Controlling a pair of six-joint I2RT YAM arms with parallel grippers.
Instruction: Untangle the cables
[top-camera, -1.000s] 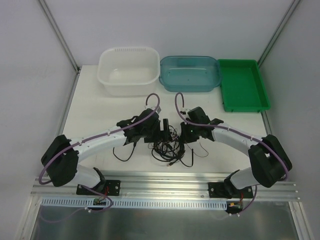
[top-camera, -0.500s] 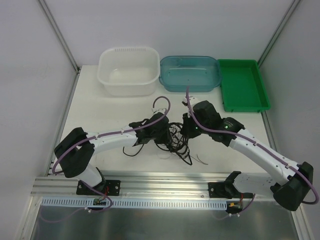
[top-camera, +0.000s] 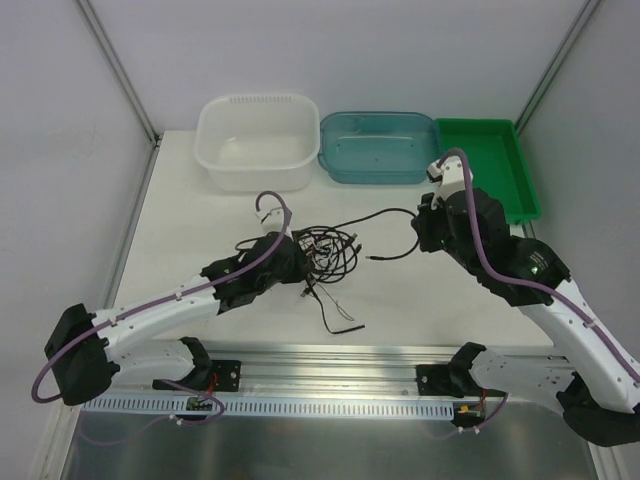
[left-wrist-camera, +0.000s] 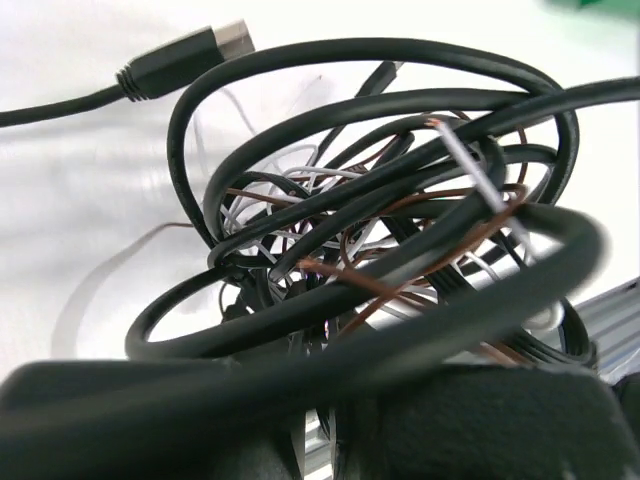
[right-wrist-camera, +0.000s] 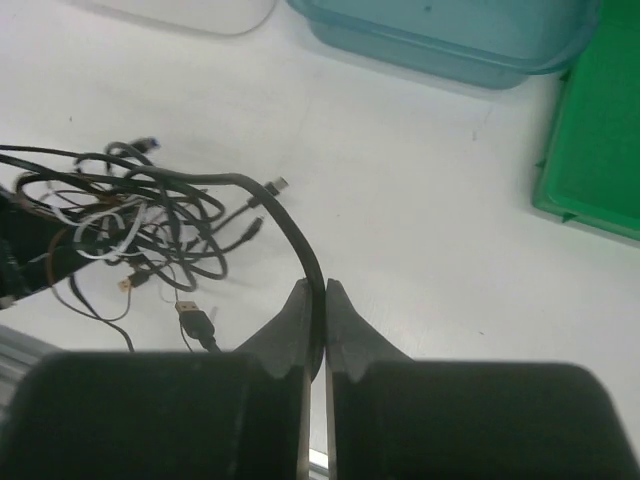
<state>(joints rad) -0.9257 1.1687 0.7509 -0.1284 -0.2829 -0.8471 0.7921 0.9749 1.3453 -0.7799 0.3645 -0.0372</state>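
- The cables (top-camera: 328, 255) lie as one loose knot near the middle of the table (top-camera: 200, 220), a little left of centre. They look light and limp, so I expect the whole bundle to drag along if any one strand is pulled.
- The left wrist view shows stiff, springy black loops wound around thin brown wires (left-wrist-camera: 400, 200) and a thin white cord (left-wrist-camera: 470, 165). The fine strands look the easiest to snag or overstrain.
- The thick black cable (top-camera: 385, 215) runs out of the knot to the right in a raised arc. It looks the sturdiest to pull on, and its smooth jacket may slip. The best hold is probably close to a free end, such as the USB plug (left-wrist-camera: 225, 40).
- The right gripper (right-wrist-camera: 315, 300), right of the knot, has its fingers pressed together, pinching that thick black cable.
- The left gripper (top-camera: 298, 262) sits at the knot's left edge. Its fingers are closed and appear to clamp strands of the bundle, anchoring it.
- A white tub (top-camera: 258, 100), a blue tub (top-camera: 380, 116) and a green tray (top-camera: 487, 125) stand along the far edge.
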